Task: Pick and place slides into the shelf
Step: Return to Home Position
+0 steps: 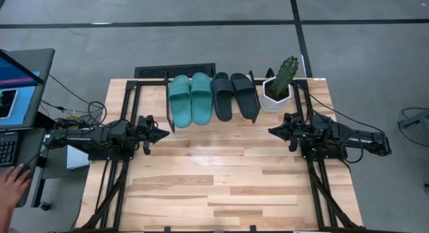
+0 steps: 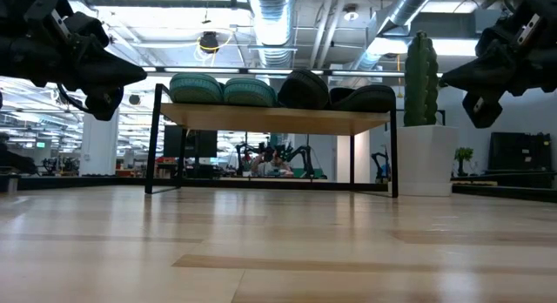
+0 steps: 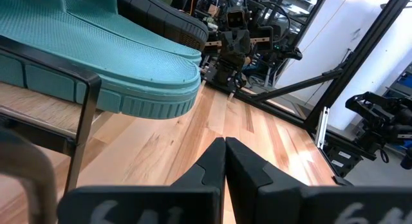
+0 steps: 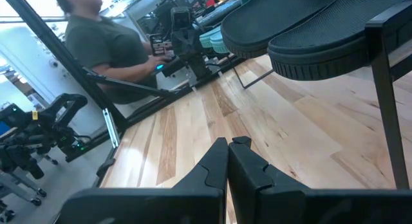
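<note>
The teal pair of slides (image 1: 191,99) and the black pair (image 1: 235,96) lie side by side, soles down, on the shelf's top board (image 2: 274,119), toes toward the far edge, heels overhanging the near rim. In the left wrist view a teal heel (image 3: 138,69) juts over the shelf frame; in the right wrist view the black heels (image 4: 309,31) do the same. My left gripper (image 1: 165,133) hovers shut at the table's left, just left of the shelf. My right gripper (image 1: 271,131) hovers shut at the right, near the plant pot. Both touch nothing.
A cactus in a white pot (image 1: 279,86) stands at the shelf's right end, close to my right gripper. Bare wooden tabletop (image 1: 221,179) stretches between and in front of the arms. A person's hand (image 1: 12,183) rests by a laptop off the table's left; a person (image 4: 103,50) sits there.
</note>
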